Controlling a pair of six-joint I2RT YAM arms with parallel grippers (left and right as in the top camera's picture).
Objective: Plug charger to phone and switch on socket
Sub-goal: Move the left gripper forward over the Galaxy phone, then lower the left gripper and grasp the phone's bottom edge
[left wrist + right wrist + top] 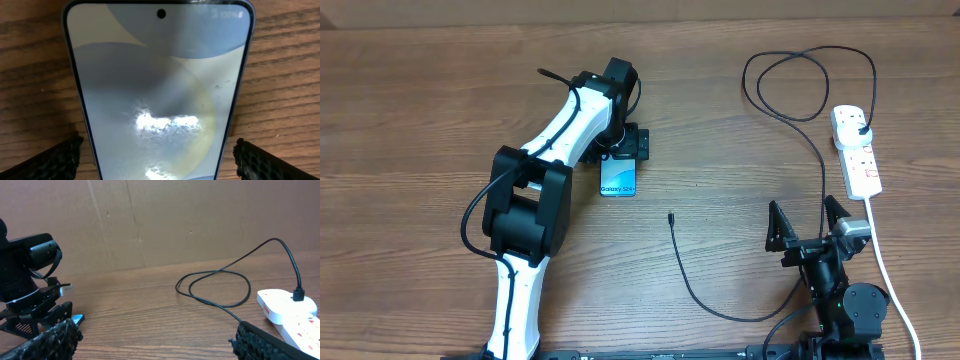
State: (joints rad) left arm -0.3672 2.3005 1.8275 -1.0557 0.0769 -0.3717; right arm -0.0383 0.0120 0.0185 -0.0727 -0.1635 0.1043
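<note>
Left gripper spread astride phone (top hidden overhead); right gripper spread.

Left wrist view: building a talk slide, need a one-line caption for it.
Phone lies screen-up on the wooden table between the left gripper's open jaws, neither touching it.

- My left finger pads, in the lower corners of the frame, are black, with a rough meshed texture.
- The phone has a glossy screen catching white glare.
- The table is matt brown wood grain.
- The socket looks like smooth white plastic.
</note>
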